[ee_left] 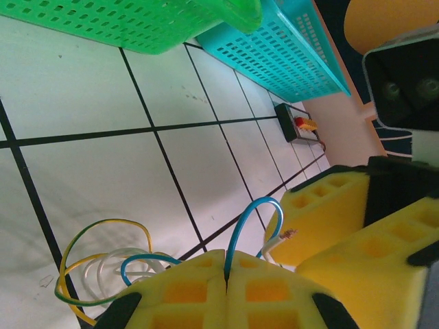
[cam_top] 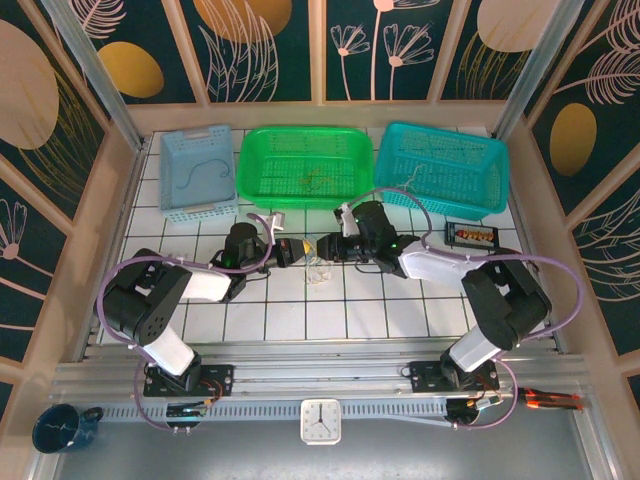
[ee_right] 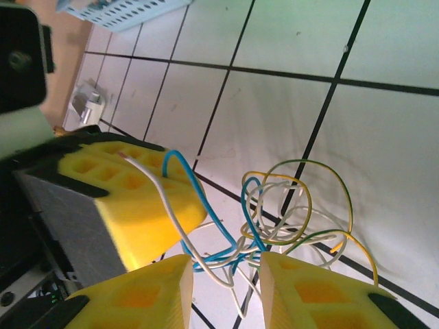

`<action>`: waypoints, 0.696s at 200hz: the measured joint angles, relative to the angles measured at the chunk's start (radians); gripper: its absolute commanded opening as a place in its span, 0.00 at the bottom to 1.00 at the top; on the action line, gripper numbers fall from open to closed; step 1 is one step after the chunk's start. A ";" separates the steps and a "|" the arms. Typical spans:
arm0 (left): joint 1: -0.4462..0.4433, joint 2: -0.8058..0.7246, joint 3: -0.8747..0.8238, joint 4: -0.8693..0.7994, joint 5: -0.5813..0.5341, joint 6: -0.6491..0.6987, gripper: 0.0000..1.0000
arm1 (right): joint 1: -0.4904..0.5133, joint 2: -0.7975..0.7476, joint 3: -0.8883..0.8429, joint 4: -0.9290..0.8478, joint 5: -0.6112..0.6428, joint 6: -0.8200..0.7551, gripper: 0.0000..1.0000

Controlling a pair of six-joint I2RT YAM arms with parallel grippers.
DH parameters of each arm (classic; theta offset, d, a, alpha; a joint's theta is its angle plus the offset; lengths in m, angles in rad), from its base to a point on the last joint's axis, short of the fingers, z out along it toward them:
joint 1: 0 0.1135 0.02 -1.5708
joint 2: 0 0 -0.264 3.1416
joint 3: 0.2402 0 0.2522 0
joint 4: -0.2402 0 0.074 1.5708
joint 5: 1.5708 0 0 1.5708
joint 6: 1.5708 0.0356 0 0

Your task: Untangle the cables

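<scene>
Looping blue, white, yellow-green cables (ee_right: 255, 229) tangled together.

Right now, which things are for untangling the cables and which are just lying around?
For the job:
the cables, tangled on the white tiles
left gripper, shut on a blue cable
right gripper, open around the wires
maybe the light blue basket, green basket, teal basket

Just lying about:
clock
dark mug
small black box

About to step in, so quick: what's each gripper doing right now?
Left gripper: closed on a blue wire.
Right gripper: open, the tangled cables lying loose between its fingers.
</scene>
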 measured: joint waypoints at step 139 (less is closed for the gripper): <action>0.000 0.000 0.003 -0.001 0.000 0.000 0.00 | 0.024 0.045 0.001 0.017 0.000 0.005 0.12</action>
